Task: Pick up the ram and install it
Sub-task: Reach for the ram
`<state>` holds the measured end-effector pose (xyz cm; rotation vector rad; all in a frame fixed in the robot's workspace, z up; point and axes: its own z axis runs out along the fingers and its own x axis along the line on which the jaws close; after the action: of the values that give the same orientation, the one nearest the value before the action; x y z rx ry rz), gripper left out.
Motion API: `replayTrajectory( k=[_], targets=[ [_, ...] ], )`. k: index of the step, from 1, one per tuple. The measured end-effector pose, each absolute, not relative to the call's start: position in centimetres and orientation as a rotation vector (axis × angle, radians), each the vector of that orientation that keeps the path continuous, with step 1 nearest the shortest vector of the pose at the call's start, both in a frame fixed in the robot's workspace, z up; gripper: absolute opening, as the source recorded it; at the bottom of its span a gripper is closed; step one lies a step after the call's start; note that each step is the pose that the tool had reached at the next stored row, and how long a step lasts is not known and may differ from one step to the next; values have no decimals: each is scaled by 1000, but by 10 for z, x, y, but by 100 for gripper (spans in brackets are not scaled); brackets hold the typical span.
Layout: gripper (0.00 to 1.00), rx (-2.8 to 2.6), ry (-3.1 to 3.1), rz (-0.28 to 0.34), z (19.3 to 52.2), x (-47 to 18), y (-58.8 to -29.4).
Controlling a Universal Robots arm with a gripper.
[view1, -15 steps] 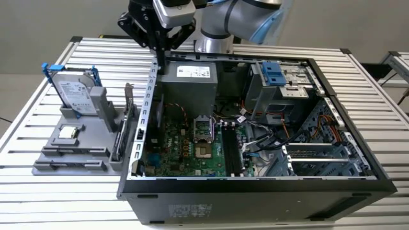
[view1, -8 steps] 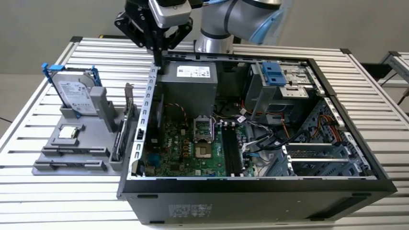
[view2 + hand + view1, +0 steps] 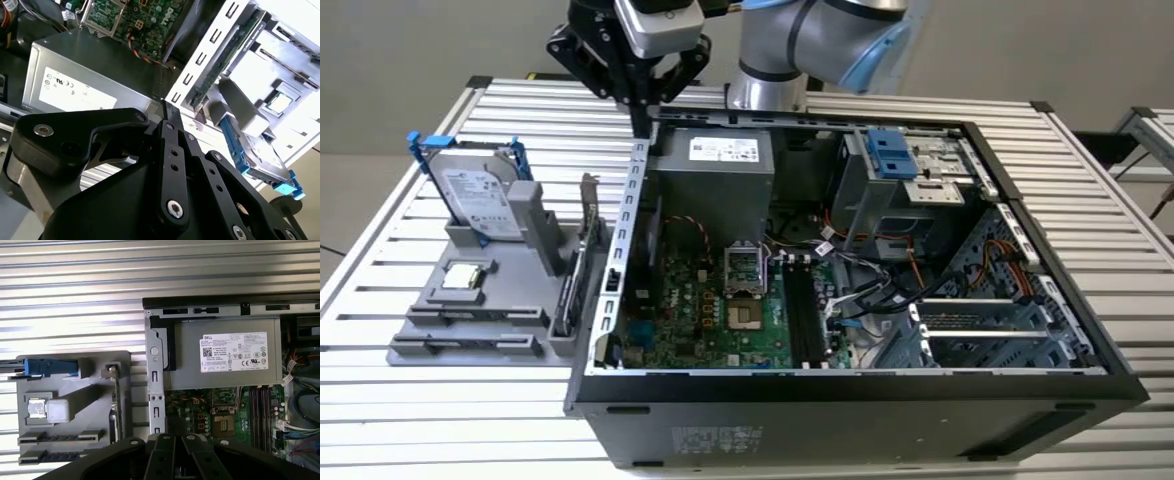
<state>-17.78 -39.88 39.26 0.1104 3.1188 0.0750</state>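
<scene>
My gripper (image 3: 642,122) hangs above the far corner of the open computer case (image 3: 854,385), over its side wall next to the silver power supply (image 3: 714,175). In both wrist views the black fingers (image 3: 169,112) (image 3: 175,439) meet at the tips with nothing between them. The motherboard (image 3: 707,310) lies inside the case, and its long black memory slots (image 3: 801,315) sit beside the processor socket. I cannot pick out the ram for certain. Two long narrow dark strips (image 3: 60,437) sit in the rails of the grey holder (image 3: 440,300), well away from the gripper.
The grey holder on the exterior view's left also carries a hard drive in a blue frame (image 3: 474,195), a small chip (image 3: 464,277) and an upright expansion card (image 3: 587,250). Cables (image 3: 881,290) and drive bays (image 3: 907,165) fill the case's other side. Slatted table (image 3: 1121,250) all around.
</scene>
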Motion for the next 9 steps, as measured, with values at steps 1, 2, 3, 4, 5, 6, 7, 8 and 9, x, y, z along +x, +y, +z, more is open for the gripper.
replayTrajectory(
  k=[1,2,3,4,5,6,7,8,9],
  targets=[
    [0,110,3119,75,393,-179,-399],
    [0,110,3119,75,393,-181,-399],
    [0,111,3119,75,393,-182,-399],
    [0,111,3119,75,393,-184,-399],
    [0,111,3119,75,393,-185,-399],
    [0,110,3119,75,393,-187,-399],
    [0,111,3119,75,393,-188,-399],
    [0,110,3119,75,393,-189,-399],
    [0,111,3120,75,393,-191,-399]
  ],
)
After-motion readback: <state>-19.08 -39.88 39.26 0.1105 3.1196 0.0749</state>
